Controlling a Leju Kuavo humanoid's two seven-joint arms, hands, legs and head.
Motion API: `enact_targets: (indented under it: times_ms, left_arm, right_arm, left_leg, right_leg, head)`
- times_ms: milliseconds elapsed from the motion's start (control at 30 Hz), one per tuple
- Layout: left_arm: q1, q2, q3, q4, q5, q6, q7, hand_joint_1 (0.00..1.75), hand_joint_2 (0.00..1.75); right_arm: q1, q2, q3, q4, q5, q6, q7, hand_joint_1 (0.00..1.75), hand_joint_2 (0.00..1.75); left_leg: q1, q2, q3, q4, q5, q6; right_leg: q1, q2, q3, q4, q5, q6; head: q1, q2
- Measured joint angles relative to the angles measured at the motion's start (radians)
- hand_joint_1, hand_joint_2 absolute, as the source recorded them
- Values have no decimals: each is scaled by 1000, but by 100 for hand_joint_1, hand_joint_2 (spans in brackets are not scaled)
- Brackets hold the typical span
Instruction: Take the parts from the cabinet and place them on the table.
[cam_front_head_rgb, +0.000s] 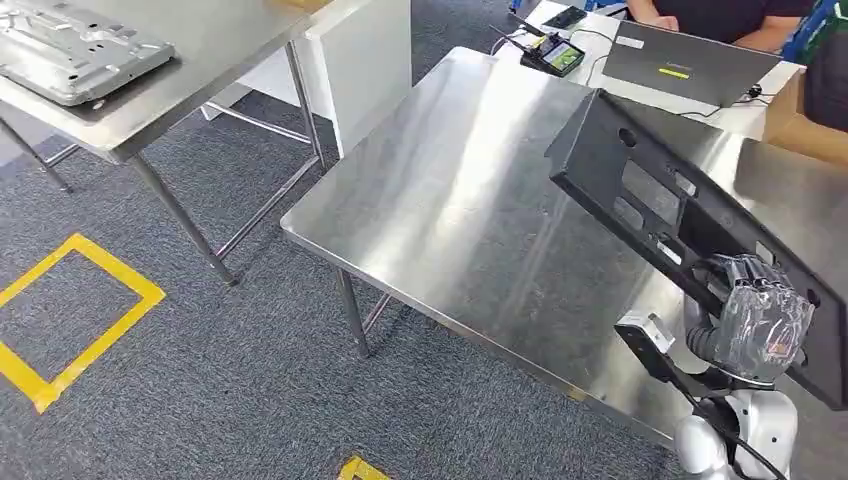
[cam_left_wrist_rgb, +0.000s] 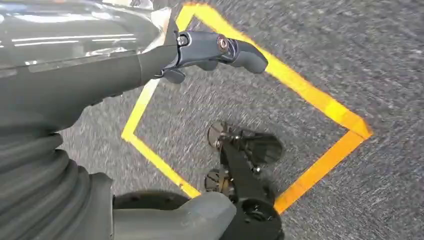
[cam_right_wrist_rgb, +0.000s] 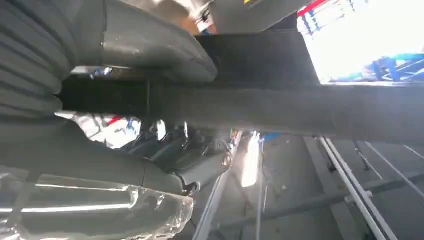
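Black panel (cam_front_head_rgb: 660, 200), a flat moulded part with cut-out windows and holes, was the task's piece, and it hung tilted above the steel table (cam_front_head_rgb: 450, 220), its far corner raised over the table's right half and its near edge dropping toward the robot. It did not appear to rest on the table; it seemed to be carried there, probably so it could be lowered flat onto the bare metal. The right hand (cam_front_head_rgb: 755, 320), wrapped in clear film, gripped the panel at its near lower edge, fingers curled round the rim; the right wrist view showed the thumb (cam_right_wrist_rgb: 150, 50) lying across the dark panel with the darker fingers (cam_right_wrist_rgb: 170, 147) closed on the other side of it, a clamp that likely kept so wide a piece from swinging. The left hand (cam_left_wrist_rgb: 210, 50) hung toward the carpet away from the table, fingers apart and holding nothing, over a yellow taped square (cam_left_wrist_rgb: 320, 105) on the floor. Left of the steel table stood a second table (cam_front_head_rgb: 180, 70) bearing a grey metal plate (cam_front_head_rgb: 70, 50). Beyond the steel table's far edge lay an open laptop (cam_front_head_rgb: 690, 65) and a small device (cam_front_head_rgb: 553, 52), with a person's arm (cam_front_head_rgb: 770, 35) behind them, well clear of the panel.
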Motion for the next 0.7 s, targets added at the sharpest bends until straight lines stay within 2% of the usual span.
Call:
enact_targets:
  times_ms: [33, 67, 100, 133, 167, 200, 233, 267, 300, 333, 367, 400, 433, 467, 500, 533, 567, 600, 633, 667, 700]
  left_arm:
    - [1, 0, 0, 0, 0, 0, 0, 0, 175]
    - [2, 0, 0, 0, 0, 1, 1, 0, 175]
    - [2, 0, 0, 0, 0, 1, 1, 0, 175]
    - [2, 0, 0, 0, 0, 1, 2, 0, 175]
    - [2, 0, 0, 0, 0, 1, 2, 0, 175]
    - [2, -1, 0, 0, 0, 1, 3, 0, 175]
    - [2, -3, 0, 0, 0, 1, 3, 0, 175]
    - [2, -2, 0, 0, 0, 1, 3, 0, 175]
    - [1, -3, 0, 0, 0, 1, 2, 0, 175]
    - [1, -3, 0, 0, 0, 1, 3, 0, 175]
    - [0, -3, 0, 0, 0, 2, 3, 0, 175]
    - [0, -3, 0, 0, 0, 2, 3, 0, 175]
    - [-1, -2, 0, 0, -2, 3, 4, 0, 175]
    - [-1, -3, 0, 0, -2, 3, 4, 0, 175]
    - [0, -4, 0, 0, -2, 4, 5, 0, 175]
    - [2, -4, 0, 0, -5, 5, 5, 0, 175]
    - [3, -4, 2, 1, -6, 6, 6, 0, 175]
    - [4, -4, 3, 1, -7, 9, 8, 0, 175]
    - [4, -4, 5, 1, -8, 10, 10, 0, 175]
    - [4, -4, 6, 1, -9, 10, 10, 0, 175]
    - [4, -4, 7, 1, -10, 10, 10, 0, 175]
  right_arm:
    - [0, 0, 0, 0, 0, 0, 0, 175, 175]
    - [1, 0, 0, 1, 0, 0, 0, 175, 175]
    - [3, 0, 0, 3, 0, 0, 0, 175, 175]
    - [6, 0, 0, 5, 0, 0, 0, 175, 175]
    - [8, 0, 0, 7, 0, 0, 0, 175, 175]
    - [8, 0, 0, 7, 0, 0, 0, 175, 175]
    - [7, 0, 0, 7, 0, 0, 0, 175, 175]
    - [6, 0, 0, 7, 0, 0, 0, 175, 175]
    - [2, -1, 0, 7, 0, 0, -1, 175, 175]
    - [4, 2, 1, 7, 0, 0, -1, 175, 175]
    - [5, 0, -2, 7, -3, 0, -1, 175, 175]
    - [7, -1, -4, 7, -5, 0, -1, 175, 175]
    - [8, -1, -5, 7, -5, 0, -2, 175, 175]
    - [8, -2, -6, 7, -7, 0, -2, 175, 175]
    - [8, -1, -6, 7, -8, 0, -2, 175, 175]
    - [8, -1, -6, 7, -8, 0, -2, 175, 175]
    - [9, 0, -5, 7, -8, 0, -3, 175, 175]
    - [11, -1, -5, 7, -8, 0, -3, 175, 175]
    - [14, -1, -6, 7, -8, 0, -3, 175, 175]
    - [15, -1, -8, 7, -8, 0, -3, 175, 175]
    - [16, -1, -8, 7, -5, 0, -3, 175, 175]
  left_leg:
    - [-4, 15, 0, 0, -1, 1]
    - [-6, 29, -1, 0, -2, 3]
    - [-7, 42, -2, 1, -2, 4]
    - [-8, 55, -2, 1, -3, 4]
    - [-8, 68, -2, 2, -3, 4]
    - [-8, 81, -1, 3, -5, 2]
    - [-8, 91, 0, 5, -7, -1]
    - [-15, 100, -1, 13, -12, -8]
    - [-20, 110, -6, 25, -21, -15]
    - [-20, 118, -4, 24, -21, -15]
    - [-18, 132, -2, 24, -21, -16]
    - [-17, 142, -1, 25, -22, -19]
    - [-11, 128, -5, 32, -30, -29]
    - [-6, 75, -11, 56, -53, -39]
    - [-1, 42, -32, 109, -90, -46]
    - [4, 26, -62, 182, -130, -51]
    - [9, 19, -102, 266, -166, -55]
    - [12, 18, -123, 312, -176, -58]
    - [15, 17, -124, 313, -163, -58]
    - [18, 14, -107, 278, -133, -57]
    - [21, 9, -71, 207, -90, -56]
  right_leg:
    - [-1, -8, -37, 77, -35, -7]
    - [-1, -10, -72, 151, -63, -9]
    - [-1, -11, -92, 196, -72, -4]
    - [-1, -12, -88, 194, -64, 3]
    - [-1, -16, -61, 145, -42, 14]
    - [-1, -29, -12, 59, -9, 25]
    - [-2, -56, 39, -30, 18, 33]
    - [1, -113, 75, -92, 24, 29]
    - [9, -104, 77, -98, 33, 17]
    - [7, -87, 74, -97, 36, 10]
    - [11, -76, 73, -97, 36, 9]
    - [10, -65, 72, -98, 39, 3]
    - [-5, -52, 75, -102, 45, -5]
    - [-5, -43, 73, -102, 45, -6]
    - [-5, -35, 73, -101, 49, -14]
    - [-5, -24, 72, -101, 50, -17]
    - [-3, -9, 70, -101, 51, -17]
    - [-3, 3, 70, -101, 51, -17]
    - [-3, 15, 70, -101, 51, -17]
    - [-4, 29, 71, -101, 51, -16]
    - [-5, 42, 73, -101, 52, -15]
  head:
    - [1, 0]
    - [-1, 0]
    - [1, 0]
    - [0, 0]
    - [0, 0]
    - [1, 0]
    - [0, 0]
    - [3, 0]
    - [0, 0]
    - [-7, 0]
    - [-5, 0]
    - [-7, 0]
    - [-5, 0]
    - [-8, 0]
    - [-10, 0]
    - [-11, 0]
    - [-11, 0]
    - [-10, 0]
    - [-11, 0]
    - [-11, 0]
    - [-10, 0]
